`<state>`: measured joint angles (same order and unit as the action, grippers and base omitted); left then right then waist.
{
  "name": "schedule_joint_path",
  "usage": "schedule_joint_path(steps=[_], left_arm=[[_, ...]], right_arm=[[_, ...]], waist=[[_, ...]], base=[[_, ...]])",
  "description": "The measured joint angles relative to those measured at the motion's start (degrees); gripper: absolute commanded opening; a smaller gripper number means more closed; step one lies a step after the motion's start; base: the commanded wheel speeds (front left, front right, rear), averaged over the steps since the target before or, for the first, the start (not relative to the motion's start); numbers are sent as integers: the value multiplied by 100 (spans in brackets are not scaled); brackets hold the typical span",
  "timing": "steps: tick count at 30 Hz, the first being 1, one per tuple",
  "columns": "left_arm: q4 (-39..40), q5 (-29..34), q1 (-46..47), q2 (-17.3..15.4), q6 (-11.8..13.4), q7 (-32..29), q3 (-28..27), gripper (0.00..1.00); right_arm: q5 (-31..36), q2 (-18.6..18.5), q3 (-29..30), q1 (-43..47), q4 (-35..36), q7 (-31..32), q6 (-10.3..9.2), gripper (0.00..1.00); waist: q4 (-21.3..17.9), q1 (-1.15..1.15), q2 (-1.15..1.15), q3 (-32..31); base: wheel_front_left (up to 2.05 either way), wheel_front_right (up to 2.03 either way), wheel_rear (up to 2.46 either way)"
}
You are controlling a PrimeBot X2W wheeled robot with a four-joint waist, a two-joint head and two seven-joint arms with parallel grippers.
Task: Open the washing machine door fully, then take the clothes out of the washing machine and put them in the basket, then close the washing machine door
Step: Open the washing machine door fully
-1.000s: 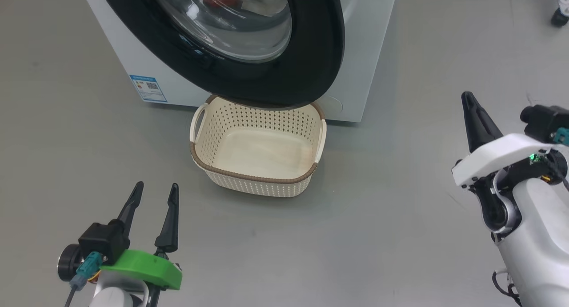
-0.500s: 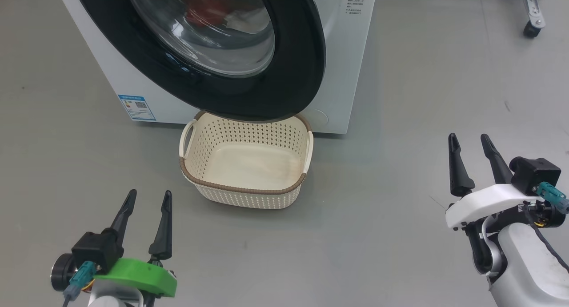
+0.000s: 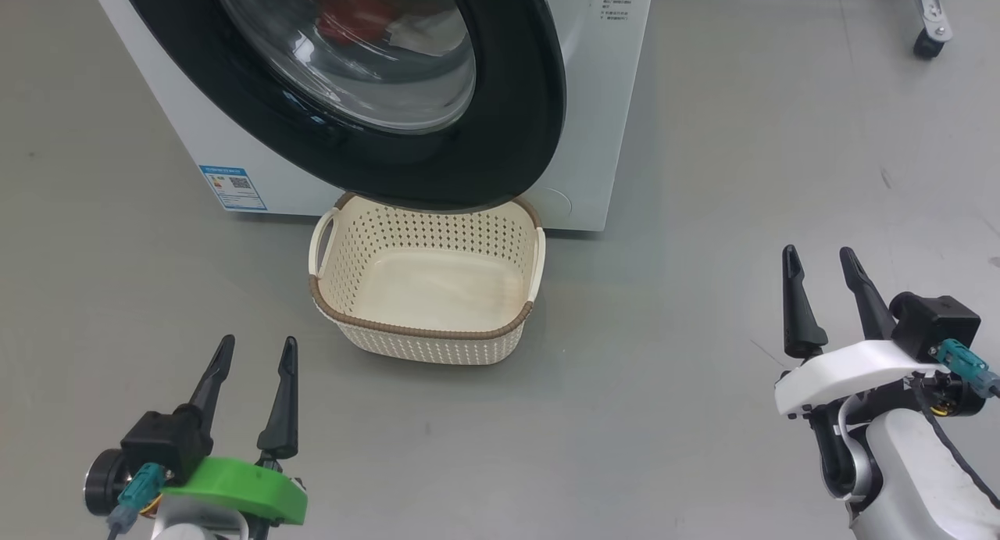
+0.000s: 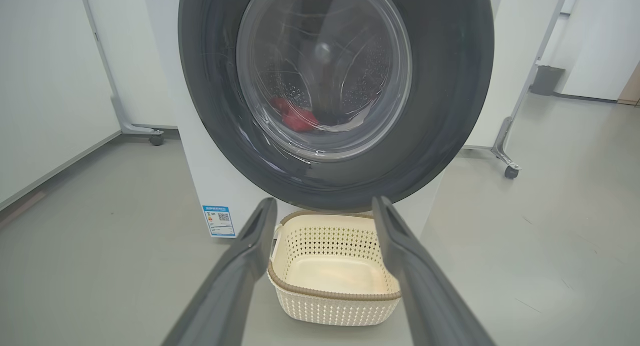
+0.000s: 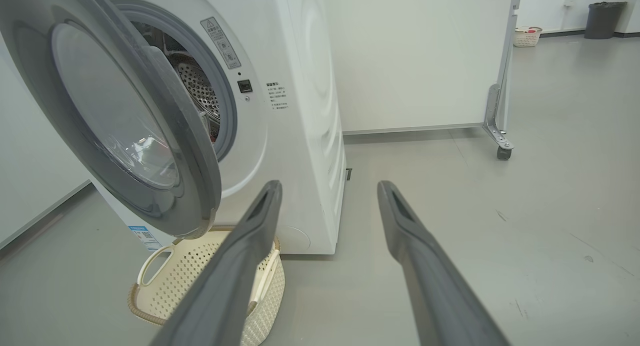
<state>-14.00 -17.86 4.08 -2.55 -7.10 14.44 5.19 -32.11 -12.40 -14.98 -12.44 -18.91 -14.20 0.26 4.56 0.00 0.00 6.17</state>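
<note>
the left gripper (image 3: 258, 345) hovers well above the floor, jaws released and empty, fingers pointing toward the basket (image 3: 422, 333). the basket stands empty on the floor just in front of the washing machine (image 3: 594, 94), its back rim beneath the lower edge of the door (image 3: 523, 134). the door stands partly open, swung out from what we take to be a hinge on its left side, so its face screens the drum from the left arm. through the glass we see the clothes (image 3: 351, 16) lying inside the drum, red with a white piece. further right, the door's free edge and the gap behind it face the right gripper (image 3: 818, 259), which hovers well to the right of the basket, jaws released and empty. we judge the door-opening step unfinished. the free edge lies up and to the left of the right jaws, so the right arm is better placed to enter the gap and swing the door leftward about its upright hinge line.
</note>
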Motion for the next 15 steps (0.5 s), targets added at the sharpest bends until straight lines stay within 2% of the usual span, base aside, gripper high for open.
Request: schedule_joint_path(steps=[15], left_arm=[[8,124,-15,1,0,0,-14,100]], right_arm=[[166,159,204,161,308,0,0,100]], waist=[[-38,0,0,-22]], base=[[0,0,0]])
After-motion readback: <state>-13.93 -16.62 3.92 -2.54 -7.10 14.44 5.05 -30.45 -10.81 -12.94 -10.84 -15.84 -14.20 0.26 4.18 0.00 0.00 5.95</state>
